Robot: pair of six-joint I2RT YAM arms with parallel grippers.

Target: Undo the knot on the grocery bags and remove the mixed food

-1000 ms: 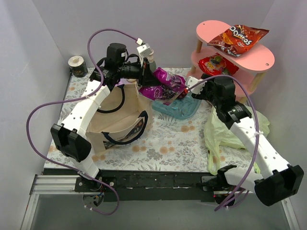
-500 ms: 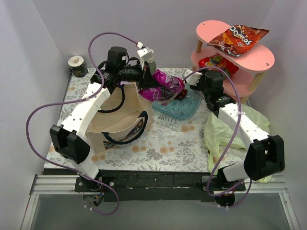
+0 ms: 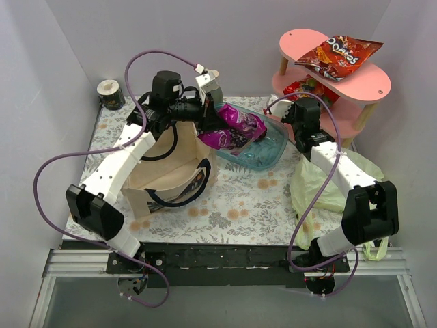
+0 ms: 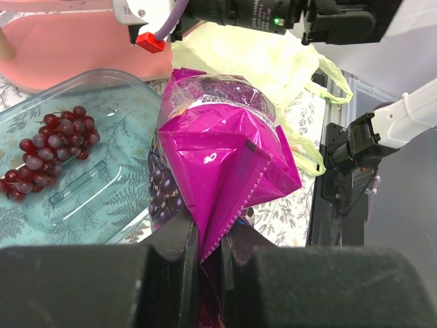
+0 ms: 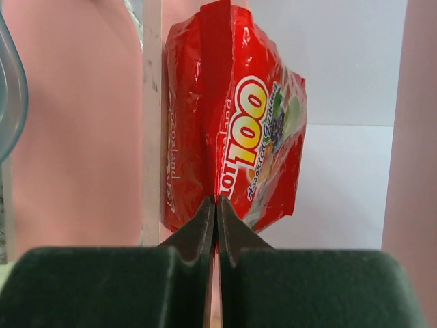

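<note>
White arms (image 3: 126, 154), black joints (image 3: 92, 208), looping purple cables (image 3: 42, 178).

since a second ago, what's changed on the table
The right gripper swung from the blue tray to the pink shelf and closed on the red LOT 100 packet. Unchanged: left gripper pinching the purple packet above the tray, grapes in it, Doritos bag on top.

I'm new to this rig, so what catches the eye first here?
A bright purple snack packet, pinched in the left gripper, hangs over the clear blue tray of dark grapes. A Doritos bag tops the pink shelf far right, where the right gripper pinches a red packet below.
</note>
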